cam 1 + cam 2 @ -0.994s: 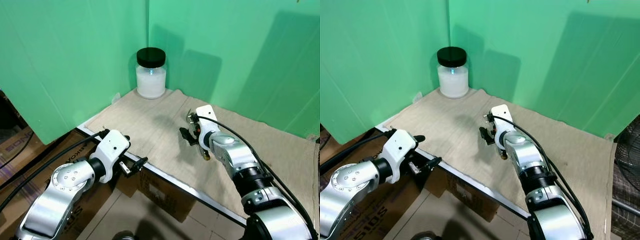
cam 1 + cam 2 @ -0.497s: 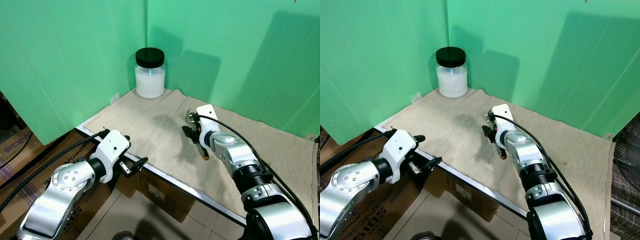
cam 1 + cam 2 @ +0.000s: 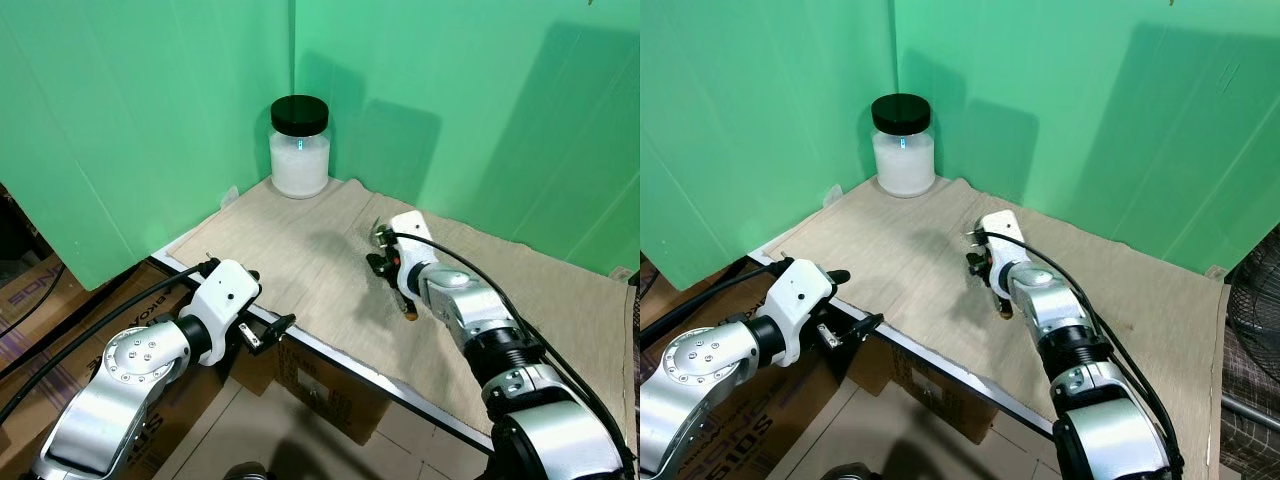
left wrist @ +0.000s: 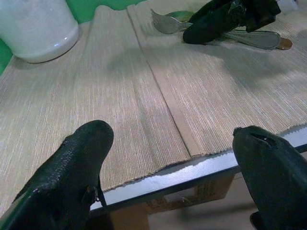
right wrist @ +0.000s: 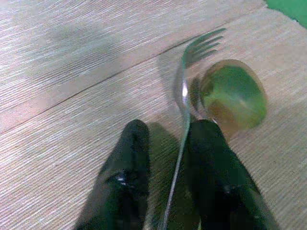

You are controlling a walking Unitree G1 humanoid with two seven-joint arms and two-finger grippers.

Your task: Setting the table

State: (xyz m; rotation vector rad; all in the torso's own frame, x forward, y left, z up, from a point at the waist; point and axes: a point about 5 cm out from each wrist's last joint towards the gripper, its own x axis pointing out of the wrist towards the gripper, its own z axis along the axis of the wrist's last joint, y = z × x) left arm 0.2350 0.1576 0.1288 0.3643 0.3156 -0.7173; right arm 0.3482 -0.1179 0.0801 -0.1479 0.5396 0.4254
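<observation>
1. Bright, even light throughout the head views; sharp, no motion blur.
2. Soft shadows cast on the green backdrop (image 3: 420,140) behind the jar (image 3: 300,147) and onto the cloth (image 3: 300,250).
3. Small glint on the jar's glass.
4. Close, dark and slightly soft left gripper (image 4: 172,177) fingers in the wrist view.
5. Green reflection on the spoon (image 5: 233,96) bowl.

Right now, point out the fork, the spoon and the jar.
fork (image 5: 183,86), right wrist view, on its neck below the tines
spoon (image 5: 233,96), right wrist view, on its bowl
jar (image 3: 300,165), left eye view, on its white body
</observation>
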